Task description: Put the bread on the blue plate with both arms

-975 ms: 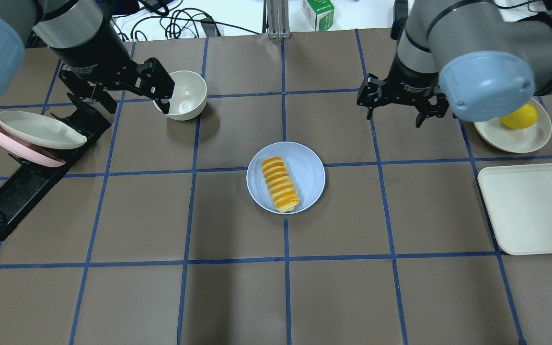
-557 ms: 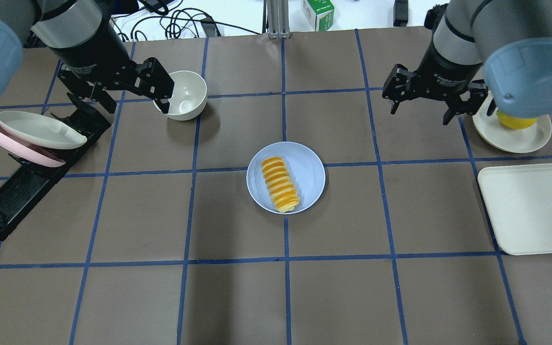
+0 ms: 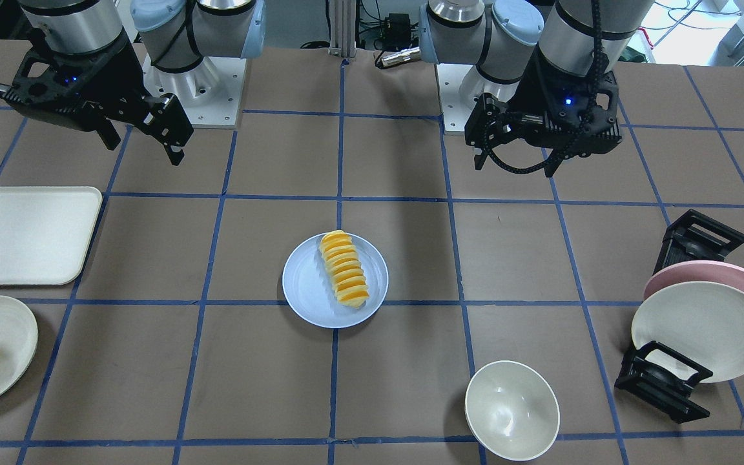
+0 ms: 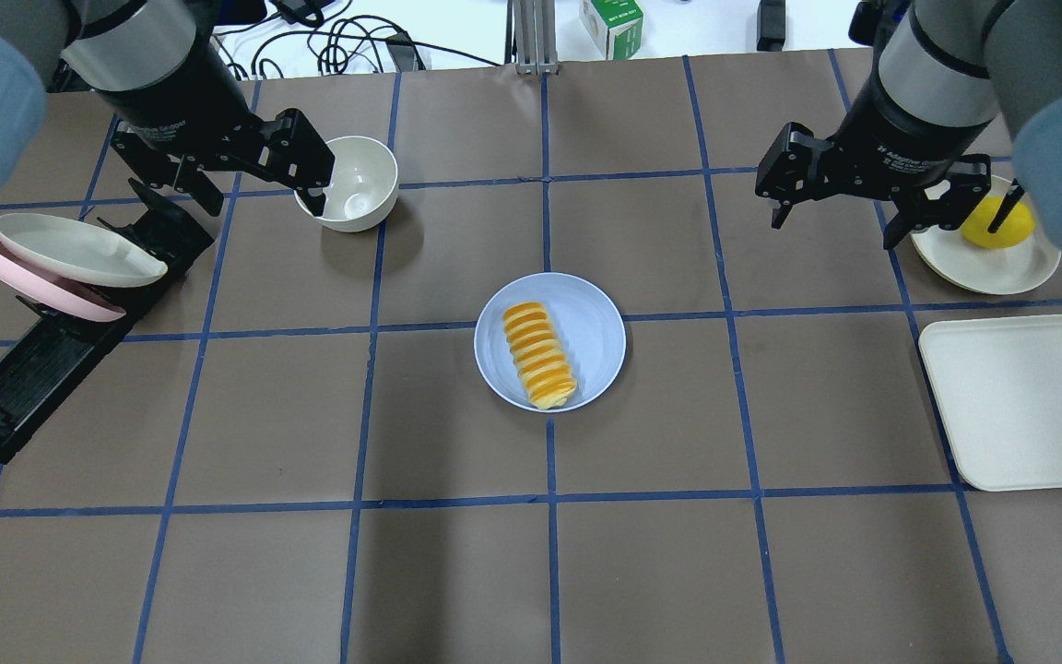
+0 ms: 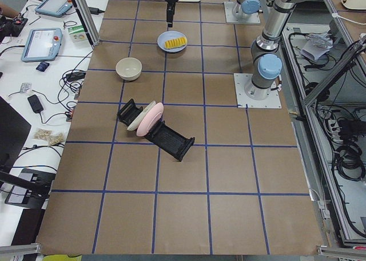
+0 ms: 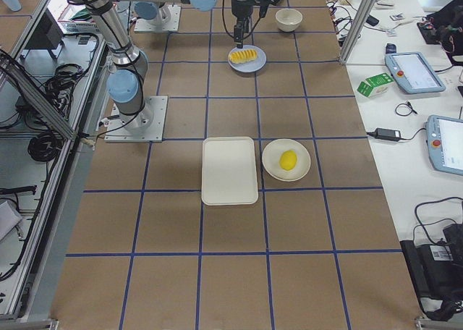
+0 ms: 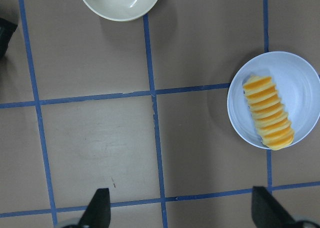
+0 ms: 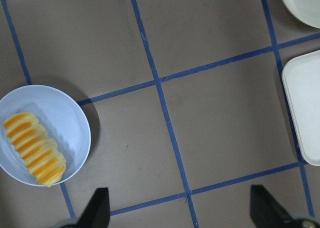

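One bread (image 4: 539,356) lies slantwise on the left half of the plate (image 4: 597,330), mid-frame on the table (image 4: 457,572). Farther back, both hands hang above the table, fingers spread wide and gripping nothing. The left hand (image 4: 262,205) is at upper left, just beside a bowl (image 4: 360,183). The right hand (image 4: 833,231) is at upper right, near a lemon (image 4: 998,224).

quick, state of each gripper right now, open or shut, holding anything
Left gripper: open, holding nothing.
Right gripper: open, holding nothing.
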Action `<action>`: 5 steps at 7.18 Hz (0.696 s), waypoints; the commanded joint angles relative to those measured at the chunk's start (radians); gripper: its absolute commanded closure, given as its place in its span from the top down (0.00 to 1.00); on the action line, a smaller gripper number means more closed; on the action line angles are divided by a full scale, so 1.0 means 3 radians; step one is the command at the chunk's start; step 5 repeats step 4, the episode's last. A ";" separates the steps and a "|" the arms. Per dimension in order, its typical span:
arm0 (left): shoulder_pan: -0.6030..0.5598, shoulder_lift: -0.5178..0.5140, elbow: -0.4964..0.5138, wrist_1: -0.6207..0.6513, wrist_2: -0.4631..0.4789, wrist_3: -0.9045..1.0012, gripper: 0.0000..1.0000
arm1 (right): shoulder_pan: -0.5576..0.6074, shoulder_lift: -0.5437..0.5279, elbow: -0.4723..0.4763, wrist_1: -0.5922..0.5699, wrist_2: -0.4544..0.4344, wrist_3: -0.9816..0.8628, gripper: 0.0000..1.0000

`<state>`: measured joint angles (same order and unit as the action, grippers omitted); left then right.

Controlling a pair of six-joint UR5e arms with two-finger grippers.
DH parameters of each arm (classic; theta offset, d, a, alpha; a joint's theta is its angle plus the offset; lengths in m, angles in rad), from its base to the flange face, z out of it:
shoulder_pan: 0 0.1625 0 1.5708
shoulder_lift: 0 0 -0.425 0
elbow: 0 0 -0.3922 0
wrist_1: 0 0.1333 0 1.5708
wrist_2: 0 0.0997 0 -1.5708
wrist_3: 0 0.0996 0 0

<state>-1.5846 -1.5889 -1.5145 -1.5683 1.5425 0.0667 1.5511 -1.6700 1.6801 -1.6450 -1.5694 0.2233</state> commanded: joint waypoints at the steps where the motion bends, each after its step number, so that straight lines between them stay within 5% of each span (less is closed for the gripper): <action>1: 0.0000 -0.0032 -0.0004 0.0094 0.0013 0.0003 1.00 | 0.0004 -0.0037 0.0009 0.0012 -0.0010 -0.0279 1.00; 5: 0.0000 0.0014 -0.0009 0.0043 0.0018 0.0003 1.00 | 0.0060 -0.0043 0.0019 0.0012 0.0041 -0.0309 1.00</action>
